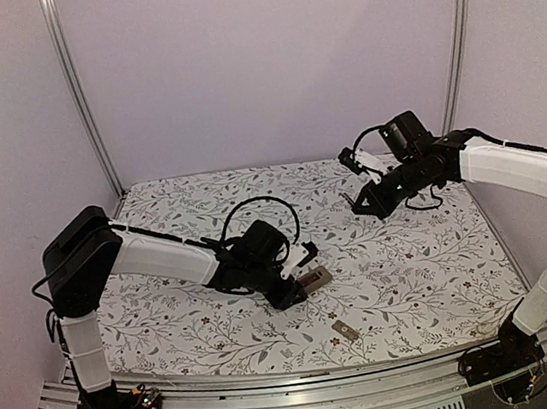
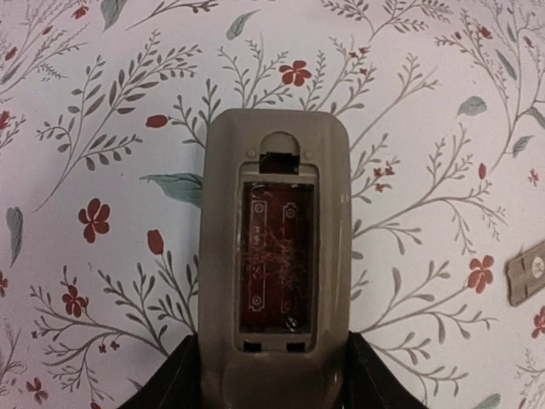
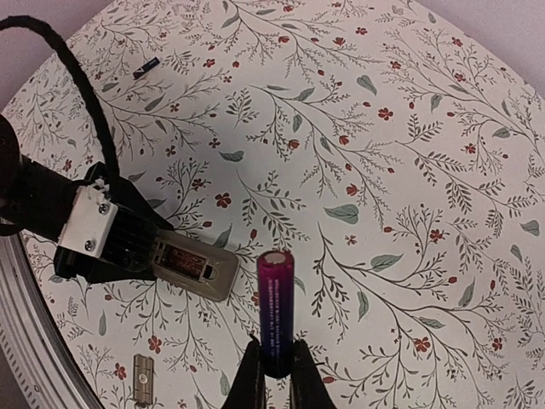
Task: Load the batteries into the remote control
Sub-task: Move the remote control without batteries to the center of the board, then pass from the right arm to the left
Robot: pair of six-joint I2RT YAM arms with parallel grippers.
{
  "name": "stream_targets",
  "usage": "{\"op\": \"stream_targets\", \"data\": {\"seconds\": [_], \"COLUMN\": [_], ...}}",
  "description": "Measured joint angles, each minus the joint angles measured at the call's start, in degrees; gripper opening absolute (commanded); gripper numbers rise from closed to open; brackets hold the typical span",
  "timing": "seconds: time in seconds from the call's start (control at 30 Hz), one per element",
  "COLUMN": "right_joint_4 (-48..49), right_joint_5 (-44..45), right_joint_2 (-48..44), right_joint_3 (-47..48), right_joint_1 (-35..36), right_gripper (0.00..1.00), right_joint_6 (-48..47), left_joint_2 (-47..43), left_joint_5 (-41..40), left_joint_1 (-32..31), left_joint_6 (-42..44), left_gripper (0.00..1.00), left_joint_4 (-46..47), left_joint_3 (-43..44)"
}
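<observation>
remote control (image 2: 274,256) lies back up on the flowery counter (image 2: 102,128) with its battery hole open, and the left end effector (image 2: 274,388) is part open around one end of it, a finger on each side. the right end effector (image 3: 274,368) is well apart from it, up over the counter, pinched tight on one battery (image 3: 276,298) that stands upright. the other battery (image 3: 146,66) lies far off on the counter.

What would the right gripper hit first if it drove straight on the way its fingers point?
Probably bare tablecloth. The battery clamped in the right gripper sticks out ahead, so it would touch down first. The remote lies off to one side of that line, though depth is hard to judge.
</observation>
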Motion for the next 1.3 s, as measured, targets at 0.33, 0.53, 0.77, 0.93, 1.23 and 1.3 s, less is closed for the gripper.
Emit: {"op": "stream_targets", "data": {"seconds": [0.33, 0.53, 0.77, 0.93, 1.23, 1.3], "right_joint_4": [-2.1, -3.7, -3.9, -3.4, 3.4, 4.2], "right_joint_5": [-3.1, -4.2, -5.0, -5.5, -8.5, -9.7], "right_joint_2": [-4.3, -5.3, -5.3, -5.3, -3.4, -1.9], "right_joint_3": [-2.2, -3.0, -3.0, -2.4, 2.9, 5.5], "right_joint_1": [0.1, 0.9, 1.7, 3.2, 5.1, 5.1], "right_gripper": [0.00, 0.00, 0.00, 0.00, 0.00, 0.00], "right_joint_6": [-0.7, -1.7, -2.6, -5.6, -18.5, -23.0], "left_joint_2": [-9.6, -10.5, -16.5, -31.6, -41.9, -40.5], "left_joint_5": [5.8, 5.2, 3.8, 6.4, 18.8, 22.9], "left_joint_1": [-1.0, -2.6, -2.6, -0.5, 7.1, 8.8], "left_joint_6": [7.2, 12.3, 13.3, 8.2, 6.2, 8.6], "left_gripper": [0.63, 0.79, 0.84, 0.83, 0.85, 0.85], "left_joint_4": [-8.3, -11.0, -10.4, -3.2, 14.9, 15.4], "left_joint_3": [-7.8, -9.5, -11.4, -13.5, -13.8, -12.2]}}
